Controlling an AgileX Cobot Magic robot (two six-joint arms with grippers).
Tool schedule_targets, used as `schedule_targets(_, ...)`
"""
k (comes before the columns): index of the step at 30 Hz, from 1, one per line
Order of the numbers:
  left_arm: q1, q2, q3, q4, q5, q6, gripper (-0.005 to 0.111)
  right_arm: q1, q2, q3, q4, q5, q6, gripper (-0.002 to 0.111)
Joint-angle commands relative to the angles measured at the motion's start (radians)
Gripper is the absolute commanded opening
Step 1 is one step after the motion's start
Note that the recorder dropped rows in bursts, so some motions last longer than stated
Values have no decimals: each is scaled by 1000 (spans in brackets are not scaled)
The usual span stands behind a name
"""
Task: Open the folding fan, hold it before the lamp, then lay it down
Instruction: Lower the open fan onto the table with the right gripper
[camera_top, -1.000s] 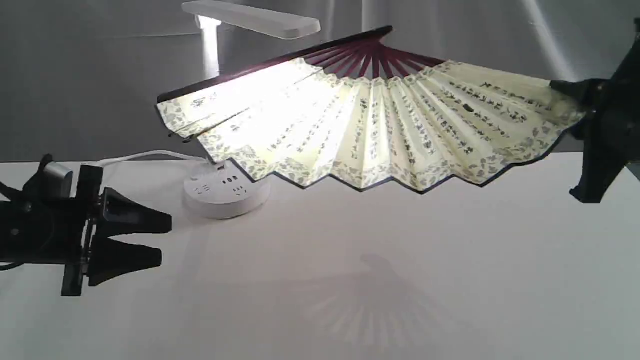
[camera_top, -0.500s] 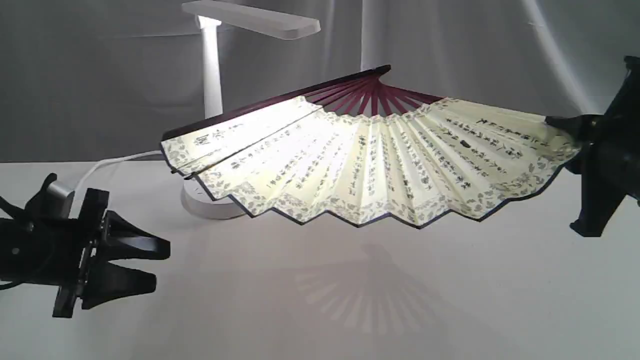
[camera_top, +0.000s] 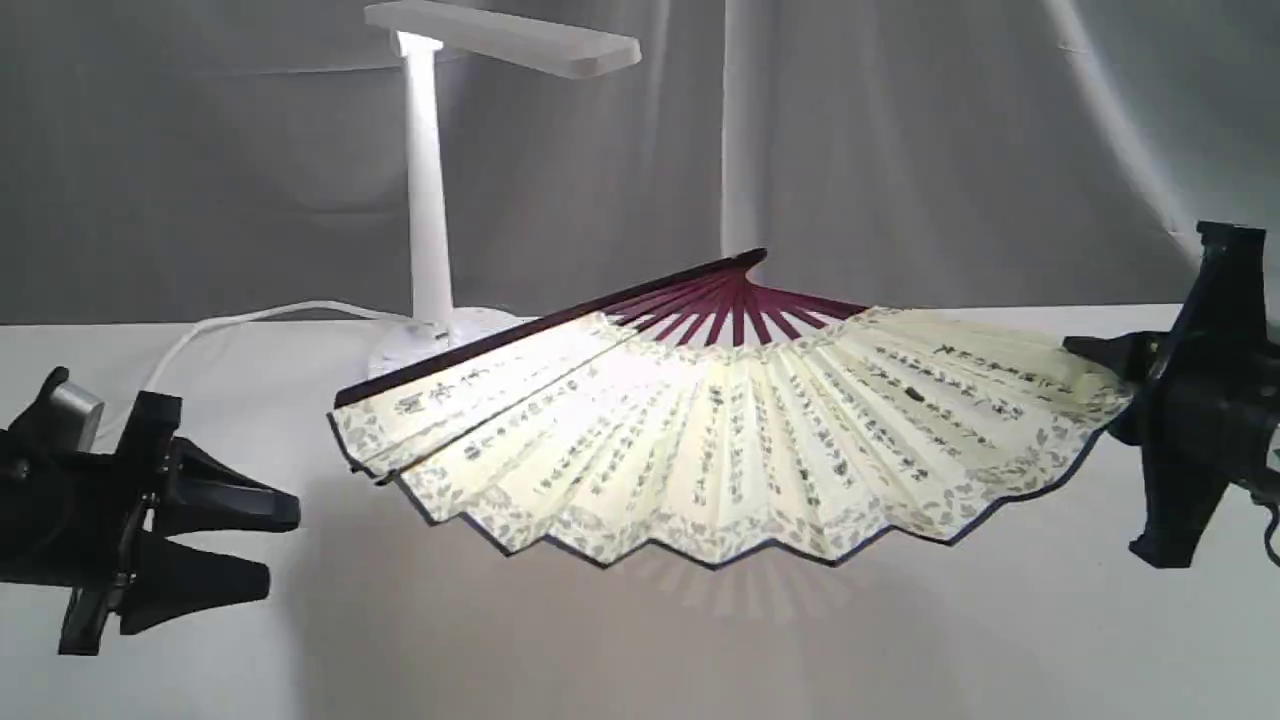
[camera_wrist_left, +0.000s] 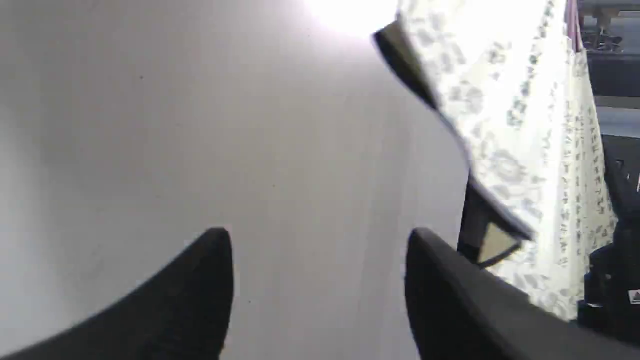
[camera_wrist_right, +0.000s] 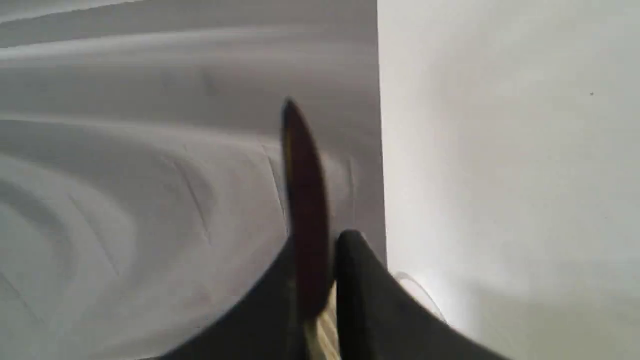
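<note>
The folding fan (camera_top: 730, 440) is spread wide open, cream leaf with calligraphy facing up, hanging well above the white table. My right gripper (camera_top: 1105, 375) is shut on the fan's right guard; the right wrist view shows that maroon guard (camera_wrist_right: 305, 210) pinched edge-on between the black fingers. My left gripper (camera_top: 275, 545) is open and empty at the left, apart from the fan's left edge (camera_wrist_left: 480, 120). The white lamp (camera_top: 430, 200) stands lit behind the fan, its base partly hidden by the leaf.
The lamp's white cord (camera_top: 240, 322) trails left across the white table (camera_top: 900, 650). A grey curtain (camera_top: 900, 140) hangs behind. The table's edge against the curtain shows in the right wrist view.
The open fan has come down from beneath the lamp head but is still well above the table, carried by my right gripper. My left gripper has sunk and drawn slightly left.
</note>
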Motion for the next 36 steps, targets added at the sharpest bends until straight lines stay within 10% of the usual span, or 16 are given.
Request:
schedule_targets(1, -1, -11, 4, -4, 1, -7, 53, -38, 4, 2, -27, -49, 0, 0)
schedule_targets(36, -1, -11, 4, -8, -10, 20, 53, -97, 190, 24, -152, 13, -56, 0)
